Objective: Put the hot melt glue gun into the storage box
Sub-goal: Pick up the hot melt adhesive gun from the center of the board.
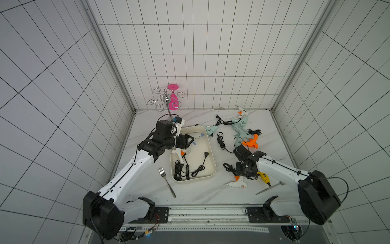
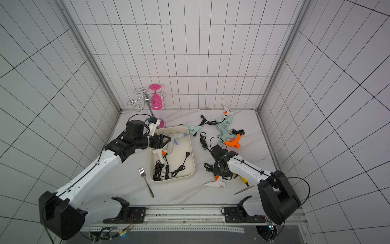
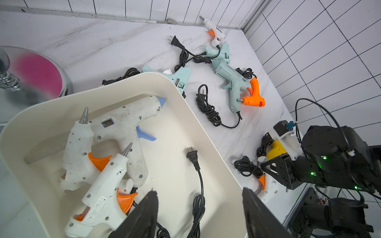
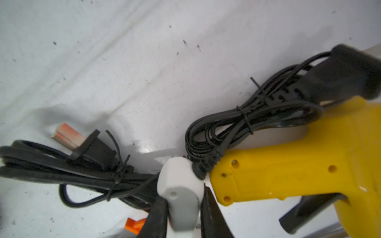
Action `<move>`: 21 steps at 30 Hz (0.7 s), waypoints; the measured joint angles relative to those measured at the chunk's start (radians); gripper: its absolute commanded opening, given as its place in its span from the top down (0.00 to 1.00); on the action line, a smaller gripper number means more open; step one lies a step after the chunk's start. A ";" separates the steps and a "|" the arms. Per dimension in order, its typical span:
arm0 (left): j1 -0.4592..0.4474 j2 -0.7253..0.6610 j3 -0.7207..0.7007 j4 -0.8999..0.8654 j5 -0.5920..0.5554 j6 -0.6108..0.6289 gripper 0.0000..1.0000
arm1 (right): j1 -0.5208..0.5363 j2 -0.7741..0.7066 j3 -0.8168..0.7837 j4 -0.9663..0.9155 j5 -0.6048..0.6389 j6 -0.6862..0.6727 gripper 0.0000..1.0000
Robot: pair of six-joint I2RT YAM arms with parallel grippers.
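- R end effector (image 4: 183, 203): clamped on handle butt of white gun (image 1: 236, 184).
- White gun lies on table (image 1: 200, 194), outside box (image 1: 196, 179), near its R-arm side; yellow gun (image 4: 288, 175) just beside.
- L end effector (image 3: 199, 190): fingers apart, over box; 3 guns (image 3: 115, 127) inside.

I am watching the left gripper (image 3: 199, 191) hanging with its jaws wide apart over the storage box (image 3: 169, 158), where three white glue guns (image 3: 123, 121) are lying piled together beside a black plug (image 3: 192, 155). Outside, the right gripper (image 3: 266, 167) is standing over a small white glue gun (image 3: 270, 187) with an orange trigger.
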 measured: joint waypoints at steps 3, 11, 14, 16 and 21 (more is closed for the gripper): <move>0.000 0.000 0.000 0.001 0.013 -0.001 0.32 | 0.000 -0.038 0.022 -0.027 0.006 -0.002 0.86; -0.003 -0.001 0.000 0.053 0.058 -0.054 0.22 | -0.036 -0.127 0.236 -0.083 0.019 -0.049 0.88; -0.016 -0.013 -0.003 0.116 0.064 -0.101 0.14 | -0.053 -0.131 0.298 -0.090 0.020 -0.064 0.88; -0.052 -0.026 -0.005 0.159 0.048 -0.125 0.13 | -0.060 -0.124 0.341 -0.092 0.022 -0.073 0.88; -0.187 -0.037 -0.005 0.247 -0.004 -0.136 0.13 | -0.069 -0.083 0.476 -0.058 0.039 -0.080 0.88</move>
